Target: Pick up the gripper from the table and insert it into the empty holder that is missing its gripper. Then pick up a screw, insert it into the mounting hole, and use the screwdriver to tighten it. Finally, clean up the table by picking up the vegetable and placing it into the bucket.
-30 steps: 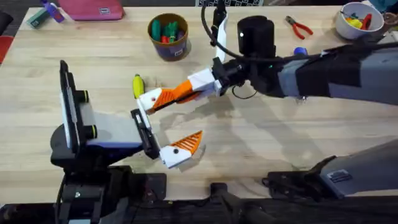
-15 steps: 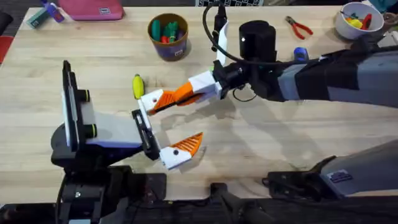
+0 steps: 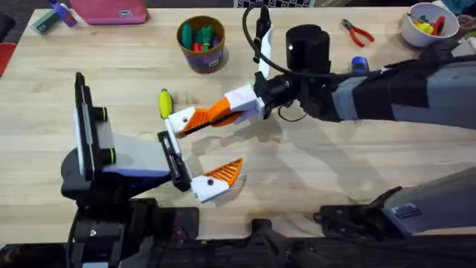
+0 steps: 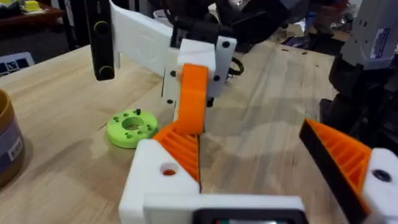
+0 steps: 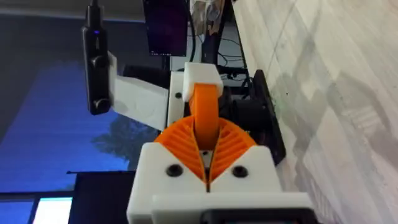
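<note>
The orange gripper [image 4: 181,149] rests against the white holder [image 4: 155,186] on my left arm's jaw. My right gripper [image 3: 212,112] reaches across from the right and is shut on it; between its own ribbed pads the gripper [image 5: 205,106] shows, leading to the holder [image 5: 199,78]. My left gripper [image 3: 223,141] stands open, with its other orange finger [image 4: 339,162] well apart. The yellow vegetable [image 3: 164,103] lies on the table just beyond the holder [image 3: 178,119]. At the back stands the blue bucket [image 3: 201,42] with green and red items in it.
A green disc with holes [image 4: 131,127] lies near the left jaw. Red pliers [image 3: 357,31] and a white bowl [image 3: 425,22] stand at the back right. A pink case [image 3: 111,10] lies at the back left.
The right arm and the left arm's wrist shifted very slightly a second ago. Over the last half second nothing has visibly moved.
</note>
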`<action>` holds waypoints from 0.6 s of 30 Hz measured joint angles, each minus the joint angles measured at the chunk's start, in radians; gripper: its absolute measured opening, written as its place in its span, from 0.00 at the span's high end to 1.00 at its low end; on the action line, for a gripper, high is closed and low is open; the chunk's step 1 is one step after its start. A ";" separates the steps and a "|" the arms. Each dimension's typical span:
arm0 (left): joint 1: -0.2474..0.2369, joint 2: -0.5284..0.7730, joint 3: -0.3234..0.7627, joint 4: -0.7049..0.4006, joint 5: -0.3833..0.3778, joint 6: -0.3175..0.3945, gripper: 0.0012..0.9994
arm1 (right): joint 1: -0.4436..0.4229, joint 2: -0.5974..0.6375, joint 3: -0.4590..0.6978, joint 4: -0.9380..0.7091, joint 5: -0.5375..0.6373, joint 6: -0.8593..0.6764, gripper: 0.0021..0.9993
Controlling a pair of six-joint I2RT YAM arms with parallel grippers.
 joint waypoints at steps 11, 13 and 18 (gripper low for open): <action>-0.002 0.000 0.000 0.000 0.008 0.004 0.01 | 0.000 0.000 -0.007 -0.008 0.055 0.008 0.02; -0.002 0.000 0.000 -0.001 0.008 0.004 0.01 | 0.000 0.000 -0.007 -0.008 0.060 0.008 0.01; -0.002 0.000 0.000 0.000 0.008 0.004 0.01 | -0.003 0.000 -0.008 -0.013 0.067 0.004 0.01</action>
